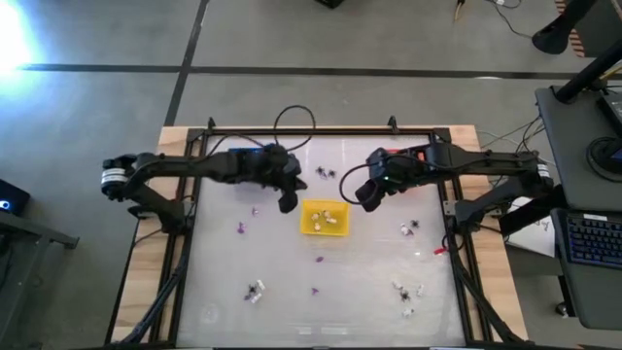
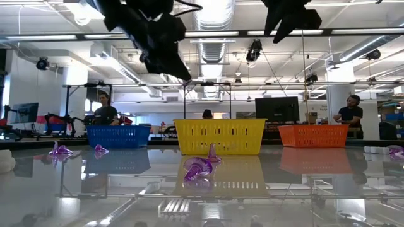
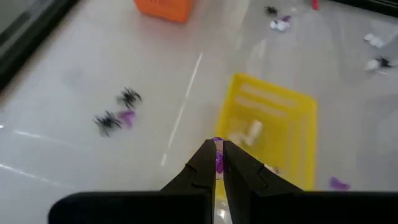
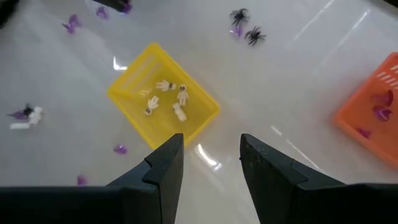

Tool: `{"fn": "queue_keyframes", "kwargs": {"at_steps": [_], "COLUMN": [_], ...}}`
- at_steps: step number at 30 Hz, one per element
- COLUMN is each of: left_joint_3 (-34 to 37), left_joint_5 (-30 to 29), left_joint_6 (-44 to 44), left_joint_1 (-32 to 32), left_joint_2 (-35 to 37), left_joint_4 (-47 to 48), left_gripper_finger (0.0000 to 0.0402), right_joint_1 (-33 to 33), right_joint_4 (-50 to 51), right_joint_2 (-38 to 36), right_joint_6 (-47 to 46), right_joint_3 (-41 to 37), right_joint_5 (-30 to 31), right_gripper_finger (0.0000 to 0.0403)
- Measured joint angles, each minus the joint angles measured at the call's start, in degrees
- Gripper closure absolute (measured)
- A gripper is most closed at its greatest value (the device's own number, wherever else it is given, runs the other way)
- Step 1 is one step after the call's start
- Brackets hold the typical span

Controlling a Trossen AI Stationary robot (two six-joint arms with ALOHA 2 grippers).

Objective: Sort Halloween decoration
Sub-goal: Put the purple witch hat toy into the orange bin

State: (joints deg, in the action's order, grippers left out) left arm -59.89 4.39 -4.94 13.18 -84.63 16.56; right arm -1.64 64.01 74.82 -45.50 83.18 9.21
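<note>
Tabletop [image 1: 292, 311], pale and glossy, fills the middle of the high view inside a dark frame. Both dark arms reach in from the sides across its upper half. A yellow basket [image 1: 325, 218] sits at frame centre with a few cream trinkets [image 4: 169, 98] lying inside it. In the low view a blue basket [image 2: 117, 135] stands at the left and an orange basket [image 2: 313, 135] at the right, with people seated in the room behind. The left gripper [image 1: 288, 201] hovers just left of the yellow basket, its fingers pinched together on a purple trinket [image 3: 218, 160]. The right gripper [image 1: 365, 197] hangs just right of the basket's upper edge, its jaws parted and holding nothing. Scattered decorations lie around: two black spiders [image 1: 325, 172] above the basket, purple pieces [image 1: 240, 228] at the left, mixed bits [image 1: 406, 290] at lower right.
</note>
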Motion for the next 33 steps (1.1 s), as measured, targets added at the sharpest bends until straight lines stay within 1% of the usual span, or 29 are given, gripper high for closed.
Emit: {"fn": "queue_keyframes", "kwargs": {"at_steps": [7, 9, 11, 14, 18, 20, 24, 33], "left_joint_3": [-4.7, -6.48, -8.66, -12.54, -18.66, -21.56, -26.52, -35.39], "left_joint_5": [6.17, 8.73, 10.64, 11.9, 16.86, 18.48, 19.5, 27.37], "left_joint_6": [4.37, 5.64, 6.9, 8.89, 10.48, 11.3, 13.08, 13.86], "left_joint_1": [4.45, 5.64, 6.71, 8.3, 10.42, 11.22, 12.96, 15.73], "left_joint_2": [-6.13, -7.74, -9.61, -12.85, -17.57, -19.87, -23.42, -29.61], "left_joint_4": [-0.13, -0.08, -0.31, -0.15, -0.29, -0.14, 0.72, 1.57], "left_gripper_finger": [0.0401, 0.0401, 0.0401, 0.0401, 0.0401, 0.0401, 0.0401, 0.0401], "right_joint_1": [0.67, 0.67, 0.65, 0.65, 0.65, 0.55, 0.5, -0.26], "right_joint_4": [0.85, 0.86, 0.87, 0.92, 0.94, 0.94, 1.08, 6.27], "right_joint_2": [-0.85, -0.85, -0.85, -0.85, -0.85, -0.85, -0.85, -0.89], "right_joint_6": [-0.54, -0.51, -0.49, -0.08, 0.07, 0.14, 0.38, 0.22], "right_joint_3": [0.0, 0.0, 0.0, 0.0, -0.01, 0.0, 0.0, -0.02], "right_joint_5": [0.96, 1.23, 1.4, 1.53, 2.0, 3.35, 5.87, 11.38], "right_gripper_finger": [0.0252, 0.0252, 0.0252, 0.0252, 0.0252, 0.0252, 0.0252, 0.0252]}}
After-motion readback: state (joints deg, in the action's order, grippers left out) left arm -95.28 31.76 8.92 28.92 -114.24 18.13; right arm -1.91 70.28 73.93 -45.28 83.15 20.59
